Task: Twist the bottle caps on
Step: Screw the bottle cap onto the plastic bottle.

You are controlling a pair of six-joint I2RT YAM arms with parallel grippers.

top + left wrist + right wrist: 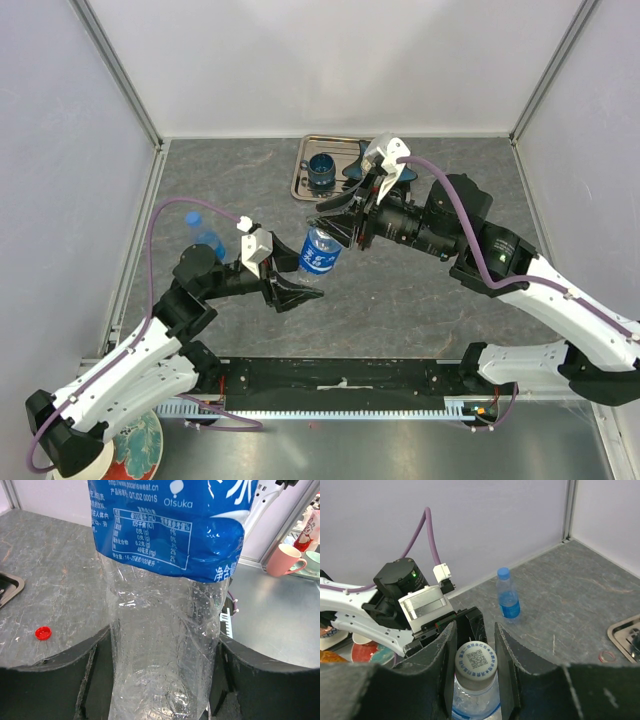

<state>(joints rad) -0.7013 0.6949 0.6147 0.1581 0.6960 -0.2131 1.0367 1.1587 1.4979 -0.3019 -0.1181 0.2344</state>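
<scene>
Left hand (pixel 162 677) is clamped around the bottle (pixel 320 250) low down, and the right hand (pixel 475 632) is pinched tight on the white cap (pixel 476 661) atop that bottle.

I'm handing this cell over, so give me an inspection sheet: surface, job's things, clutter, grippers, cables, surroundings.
Surface: dark mottled table, no spill seen.
Job's things: labelled bottle held, white cap on its neck; second bottle upright, blue cap on; red cap loose near tray.
Clutter: tray holding dark blue cup.
Grippers: left gripper clamps labelled bottle; right gripper shut on white cap.
Cables: purple cables loop above both arms.
Surroundings: pale walls; pink mug, plate beyond table.
</scene>
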